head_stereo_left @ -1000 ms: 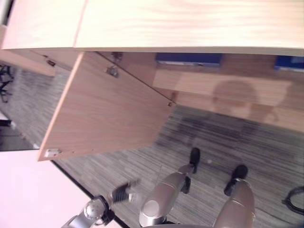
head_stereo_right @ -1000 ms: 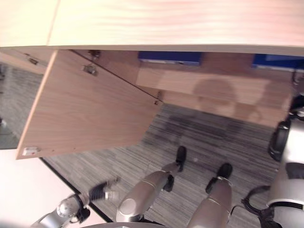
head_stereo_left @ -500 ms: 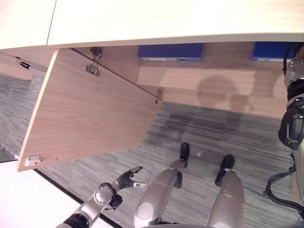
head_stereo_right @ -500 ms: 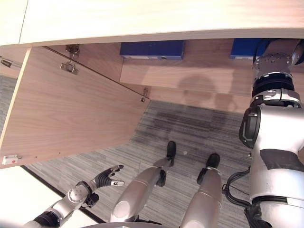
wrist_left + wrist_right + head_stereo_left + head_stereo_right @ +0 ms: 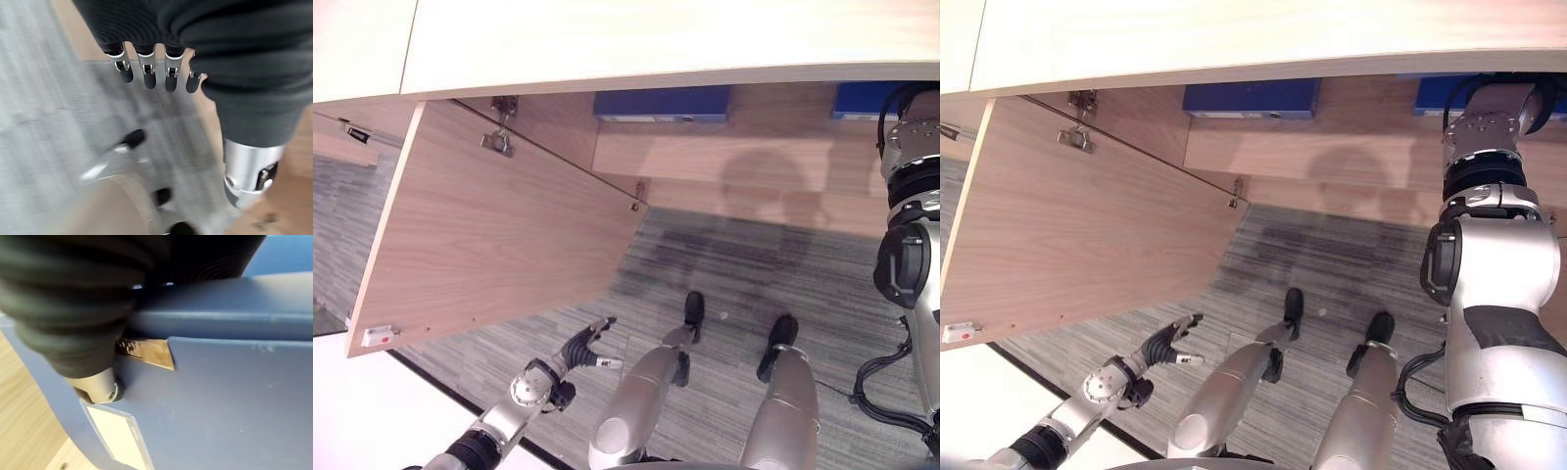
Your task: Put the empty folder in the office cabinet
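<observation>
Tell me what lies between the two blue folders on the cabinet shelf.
Between the left blue folder and the right blue folder, the head views show bare wooden shelf, nothing standing there.

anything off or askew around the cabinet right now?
Nothing stands out. The cabinet door hangs open on its hinges, and a blue folder sits square on the shelf inside. The right hand is against another blue folder; its fingers are hidden. The left hand hangs open and holds nothing.
</observation>
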{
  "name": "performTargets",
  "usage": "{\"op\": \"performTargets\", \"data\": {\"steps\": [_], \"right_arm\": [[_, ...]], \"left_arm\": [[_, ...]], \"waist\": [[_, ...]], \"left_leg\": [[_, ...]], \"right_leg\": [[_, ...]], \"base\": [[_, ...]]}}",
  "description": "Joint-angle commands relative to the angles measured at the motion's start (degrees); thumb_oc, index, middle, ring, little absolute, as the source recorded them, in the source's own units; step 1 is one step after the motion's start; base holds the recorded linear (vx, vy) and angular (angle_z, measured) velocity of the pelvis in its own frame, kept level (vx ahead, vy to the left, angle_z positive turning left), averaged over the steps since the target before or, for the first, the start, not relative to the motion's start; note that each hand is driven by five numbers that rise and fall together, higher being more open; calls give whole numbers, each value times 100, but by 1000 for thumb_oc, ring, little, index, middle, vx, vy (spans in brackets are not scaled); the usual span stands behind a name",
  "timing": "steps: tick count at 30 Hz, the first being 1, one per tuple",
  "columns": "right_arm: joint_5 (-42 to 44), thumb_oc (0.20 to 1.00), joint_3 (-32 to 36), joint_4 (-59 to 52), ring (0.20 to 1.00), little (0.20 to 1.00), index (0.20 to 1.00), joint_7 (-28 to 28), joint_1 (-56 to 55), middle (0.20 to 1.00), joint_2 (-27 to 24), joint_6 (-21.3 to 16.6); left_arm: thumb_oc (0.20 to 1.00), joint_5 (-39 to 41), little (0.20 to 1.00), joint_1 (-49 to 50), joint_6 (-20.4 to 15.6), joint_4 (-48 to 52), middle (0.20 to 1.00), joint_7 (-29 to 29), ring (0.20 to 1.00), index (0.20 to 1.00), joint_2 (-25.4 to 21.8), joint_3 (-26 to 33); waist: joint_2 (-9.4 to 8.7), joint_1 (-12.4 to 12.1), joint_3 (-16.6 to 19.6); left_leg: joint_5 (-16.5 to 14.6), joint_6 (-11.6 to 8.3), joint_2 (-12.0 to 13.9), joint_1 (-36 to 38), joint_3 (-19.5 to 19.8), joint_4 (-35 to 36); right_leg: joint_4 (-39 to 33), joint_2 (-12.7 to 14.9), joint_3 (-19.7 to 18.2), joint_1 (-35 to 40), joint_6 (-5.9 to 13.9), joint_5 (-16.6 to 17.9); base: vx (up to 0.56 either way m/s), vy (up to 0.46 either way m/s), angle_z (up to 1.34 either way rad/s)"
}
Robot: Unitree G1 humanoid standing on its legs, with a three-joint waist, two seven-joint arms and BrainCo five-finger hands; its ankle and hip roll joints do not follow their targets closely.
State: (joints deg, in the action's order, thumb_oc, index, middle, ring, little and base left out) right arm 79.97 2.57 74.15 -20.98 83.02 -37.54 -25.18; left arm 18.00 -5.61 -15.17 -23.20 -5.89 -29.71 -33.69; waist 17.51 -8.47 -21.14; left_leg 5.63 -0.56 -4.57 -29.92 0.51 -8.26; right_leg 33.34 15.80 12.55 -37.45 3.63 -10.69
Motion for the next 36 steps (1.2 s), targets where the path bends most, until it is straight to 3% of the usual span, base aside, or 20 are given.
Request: {"op": "performTargets", "data": {"steps": [1,9,24,32,34,36], "right_arm": [[-38,200,-300,-373,200,200,200,120,280,200,-156,-262],[-58,200,-388,-187,200,200,200,132,230,200,-127,-153],[249,200,-100,-65,200,200,200,212,-51,200,-40,-193],[161,200,-332,-15,200,200,200,235,237,200,-419,-140],[72,200,-508,-41,200,200,200,245,420,200,-606,-110],[59,200,-545,-44,200,200,200,254,453,200,-655,-101]], "left_arm": [[1000,1068,1000,-449,-397,562,1000,93,1000,1000,-190,315],[1000,1804,1000,-643,-518,1441,1000,31,1000,1000,-130,700],[1000,1948,1000,-536,-509,1650,1000,-104,1000,1000,-198,769],[1000,2100,1000,-444,-518,1979,1000,-287,1000,1000,-374,836],[1000,2142,1000,-435,-516,2129,1000,-332,1000,1000,-447,868],[1000,2154,1000,-427,-528,2168,1000,-342,1000,1000,-477,880]], "waist": [[-250,-141,121],[-369,-129,76],[-342,-171,70],[-249,-245,113],[-247,-253,175],[-228,-263,129]], "left_leg": [[-870,-209,275,260,268,-172],[-803,-217,320,159,253,-32],[-761,-221,286,0,211,2],[-740,-232,224,-69,239,8],[-850,-255,219,-79,291,20],[-743,-249,232,-156,249,-12]], "right_leg": [[-96,-173,-154,-4,509,-6],[-219,-261,-159,-138,473,53],[-253,-268,-165,-268,477,96],[-169,-191,-192,-333,491,79],[-90,-181,-272,-355,538,-94],[-52,-157,-203,-425,508,28]], "base": [[0,0,0],[-26,-17,-4],[-2,-1,-1],[0,-2,0],[93,-19,5],[-5,-6,10]]}}
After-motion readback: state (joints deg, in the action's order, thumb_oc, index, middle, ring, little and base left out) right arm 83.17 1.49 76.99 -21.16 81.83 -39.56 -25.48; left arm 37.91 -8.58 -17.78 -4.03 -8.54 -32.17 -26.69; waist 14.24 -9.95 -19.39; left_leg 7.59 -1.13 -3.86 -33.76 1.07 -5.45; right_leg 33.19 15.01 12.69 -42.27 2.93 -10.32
